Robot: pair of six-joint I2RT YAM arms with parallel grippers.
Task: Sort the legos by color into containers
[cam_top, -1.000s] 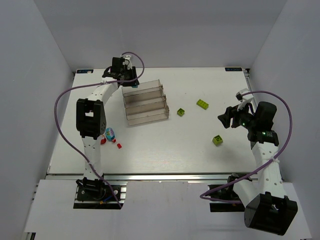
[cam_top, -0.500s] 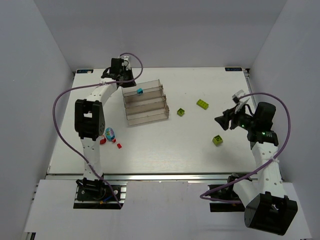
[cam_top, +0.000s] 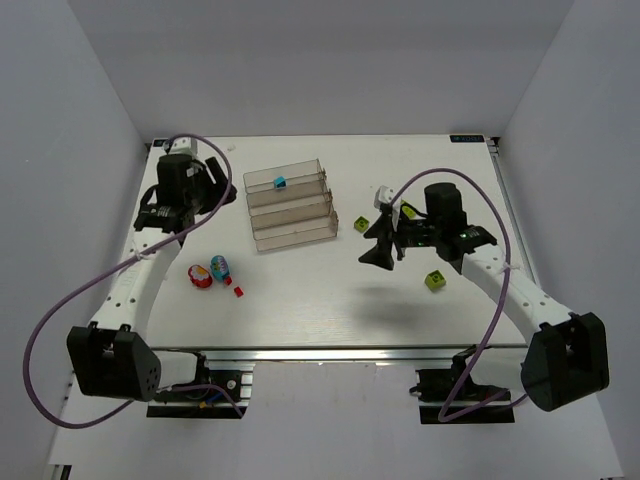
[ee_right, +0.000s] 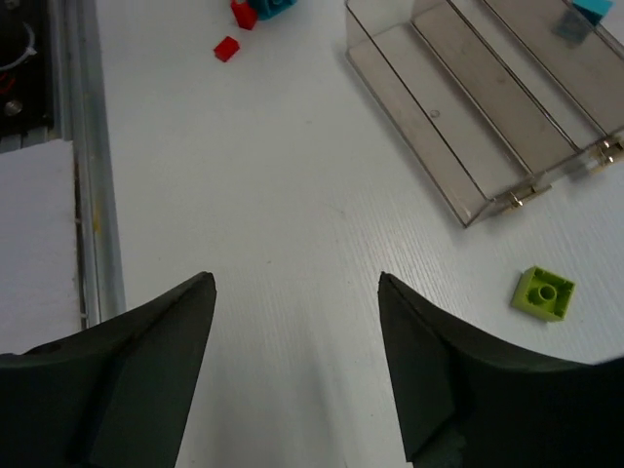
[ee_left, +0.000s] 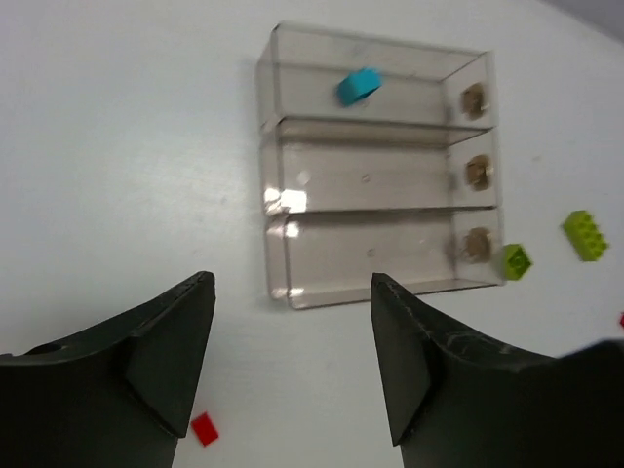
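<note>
Both arms have moved: the left gripper [cam_top: 220,192] has drawn back from the far trough to the table's left side, and the right gripper [cam_top: 378,243] has swung in from the right edge toward the middle.

Each pincer stands wide apart and has hold of nothing; in both wrist views bare white table [cam_top: 320,310] shows between the fingers.

A cyan brick [cam_top: 281,182] lies in the farthest trough of the clear rack [cam_top: 290,215], near its middle; the other two troughs hold no bricks in the left wrist view.

A square green brick [cam_top: 361,223] sits just beside the rack's right end, apart from it, and the right gripper hovers near it. A long green brick [ee_left: 585,234] lies farther right, and a third green brick [cam_top: 434,281] rests nearer the robot, beside the right forearm.

Left of the rack's near corner lies a small red brick [cam_top: 239,291], with a cluster [cam_top: 210,272] beside it, seemingly red and cyan pieces together, though it is too small to be sure.
</note>
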